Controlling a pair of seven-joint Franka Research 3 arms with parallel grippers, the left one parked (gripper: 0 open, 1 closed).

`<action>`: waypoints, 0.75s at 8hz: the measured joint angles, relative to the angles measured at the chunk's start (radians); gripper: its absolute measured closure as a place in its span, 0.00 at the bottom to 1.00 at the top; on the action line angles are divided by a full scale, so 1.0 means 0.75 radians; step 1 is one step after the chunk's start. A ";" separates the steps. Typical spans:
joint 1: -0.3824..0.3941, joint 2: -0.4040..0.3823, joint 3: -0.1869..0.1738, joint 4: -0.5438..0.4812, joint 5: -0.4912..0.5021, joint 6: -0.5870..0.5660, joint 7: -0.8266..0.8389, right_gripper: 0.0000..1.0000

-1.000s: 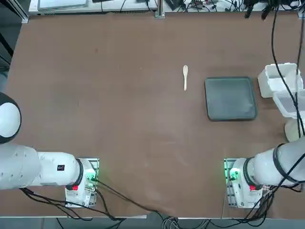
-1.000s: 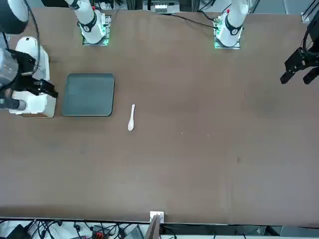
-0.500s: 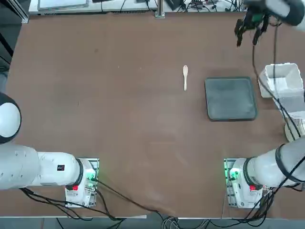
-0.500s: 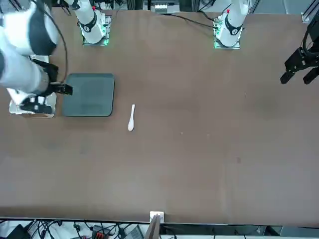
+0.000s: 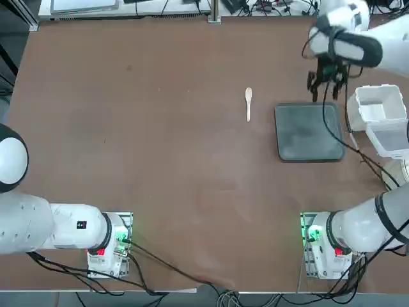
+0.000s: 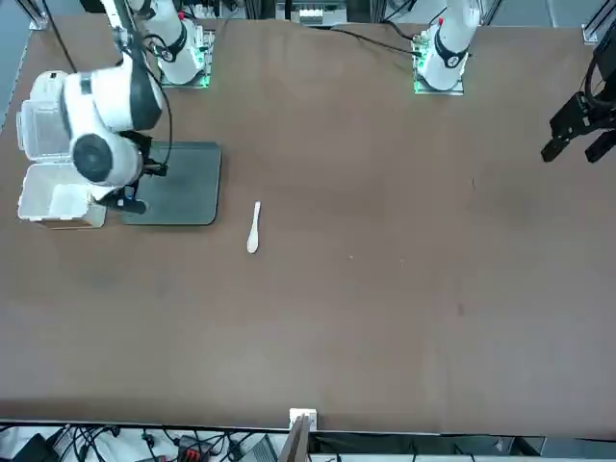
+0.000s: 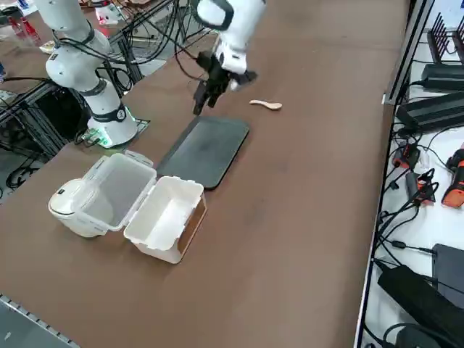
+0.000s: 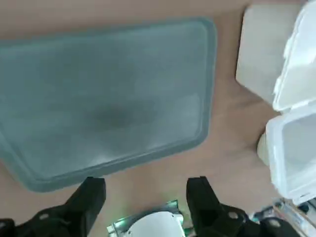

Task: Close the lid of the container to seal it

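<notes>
The right gripper [image 5: 327, 85] has swung in from the table's far edge to hang over the tray's [image 5: 309, 132] far rim, fingers spread wide and empty. The container [image 7: 167, 217] sits beside the tray, its lid [image 7: 116, 190] open, apparently resting against a round white object [image 7: 71, 205].

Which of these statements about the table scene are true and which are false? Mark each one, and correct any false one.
1. The lid lies folded open beside the container. True.
2. The right gripper is shut on the lid. False: it is open, holds nothing and hangs over the far edge of the grey tray.
3. A small spoon lies on the table, apart from the tray. True.
4. The container stands inside the grey tray. False: it stands on the table beside the tray.
</notes>
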 joint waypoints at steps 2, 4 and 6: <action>0.000 -0.010 -0.003 -0.110 -0.102 -0.001 0.197 0.15; -0.023 -0.013 -0.011 -0.226 -0.195 0.048 0.383 0.56; -0.133 -0.011 -0.026 -0.326 -0.217 0.130 0.478 0.94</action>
